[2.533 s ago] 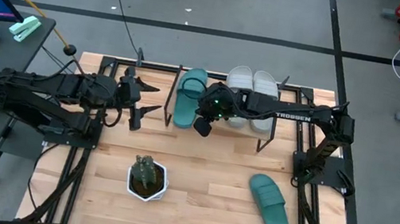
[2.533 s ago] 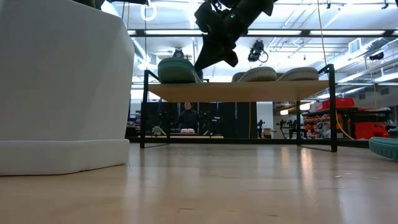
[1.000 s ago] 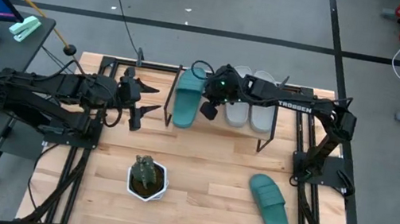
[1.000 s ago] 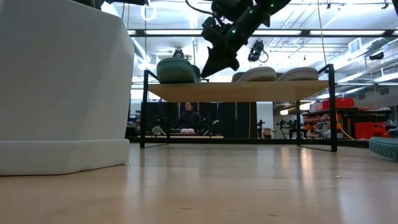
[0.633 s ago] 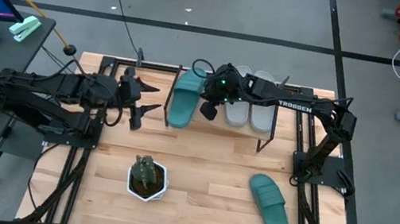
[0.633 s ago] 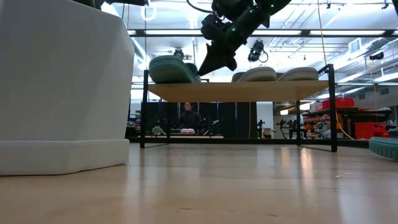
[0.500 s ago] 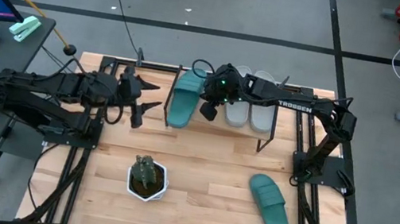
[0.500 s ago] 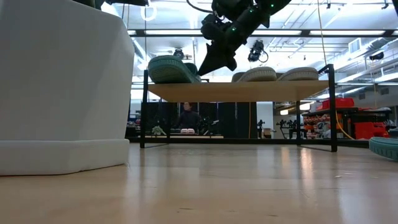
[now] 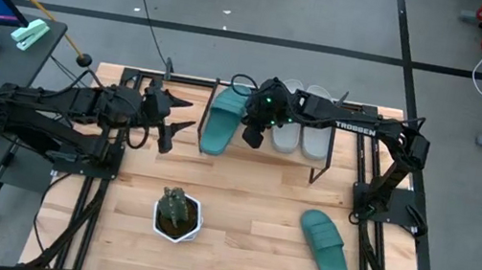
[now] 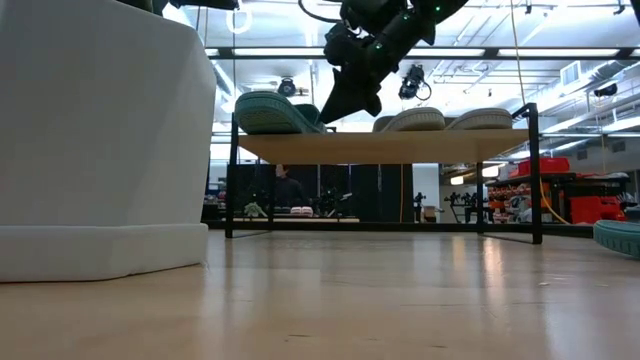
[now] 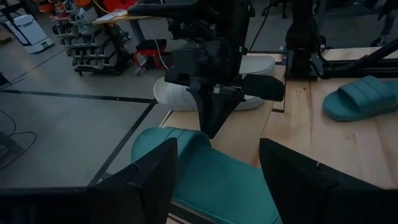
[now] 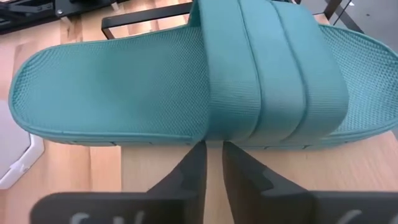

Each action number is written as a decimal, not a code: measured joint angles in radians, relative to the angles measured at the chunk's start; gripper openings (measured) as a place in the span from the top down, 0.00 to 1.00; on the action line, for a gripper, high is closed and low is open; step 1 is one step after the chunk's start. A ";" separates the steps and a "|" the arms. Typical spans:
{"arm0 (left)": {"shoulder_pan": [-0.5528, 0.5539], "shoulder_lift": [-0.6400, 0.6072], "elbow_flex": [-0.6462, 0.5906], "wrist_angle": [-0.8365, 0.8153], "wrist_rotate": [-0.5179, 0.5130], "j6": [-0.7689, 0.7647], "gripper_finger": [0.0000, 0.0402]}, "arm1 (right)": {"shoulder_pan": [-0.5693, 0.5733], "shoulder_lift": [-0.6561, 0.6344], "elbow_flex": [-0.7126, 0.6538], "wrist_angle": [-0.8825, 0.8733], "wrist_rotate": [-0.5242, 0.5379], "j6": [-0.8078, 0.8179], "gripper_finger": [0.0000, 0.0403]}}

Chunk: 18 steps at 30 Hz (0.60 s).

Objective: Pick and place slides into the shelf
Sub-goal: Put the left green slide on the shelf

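One teal slide [image 9: 221, 121] lies sole down at the left end of the shelf [image 10: 400, 147], slanted, its left side hanging past the shelf's end. Two grey-white slides [image 9: 302, 118] lie side by side on the shelf's right half. The other teal slide [image 9: 326, 251] rests on the table at the near right. My right gripper [image 12: 213, 152] stands at the shelf slide's right side, with a narrow empty gap between its fingers. My left gripper [image 9: 181, 118] waits open, left of the shelf, pointing at the slide [image 11: 211, 180]. My right gripper meets the teal slide's long side wall [image 12: 208, 138], just under the strap, with the free ends of both fingers [image 12: 196, 158]. Nothing is between them. The fingers come from the table's right, slanting down, across the slide. The slide lies flat on the shelf top.
A small plant in a white pot [image 9: 178, 214] stands on the table near the left front; it fills the left of the low view [image 10: 100, 140]. Bare tabletop lies between the pot and the teal slide on the table. The shelf's black legs [image 10: 233, 175] stand at its ends.
The teal slide on the shelf has slid toward the shelf's left end and turned slightly, so that its left side now overhangs the end. My right gripper's fingertips have swung a little toward the back. The left arm has stayed still.
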 joint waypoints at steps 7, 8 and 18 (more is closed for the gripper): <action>0.000 0.012 0.000 0.015 0.001 0.000 0.42 | -0.032 0.000 0.000 0.001 0.000 -0.001 0.77; 0.000 0.013 -0.001 0.014 0.001 0.000 0.42 | -0.037 0.000 0.000 0.001 0.000 -0.001 0.77; 0.000 0.021 -0.001 0.020 0.004 -0.001 0.42 | -0.062 0.000 0.000 -0.004 0.001 -0.009 0.74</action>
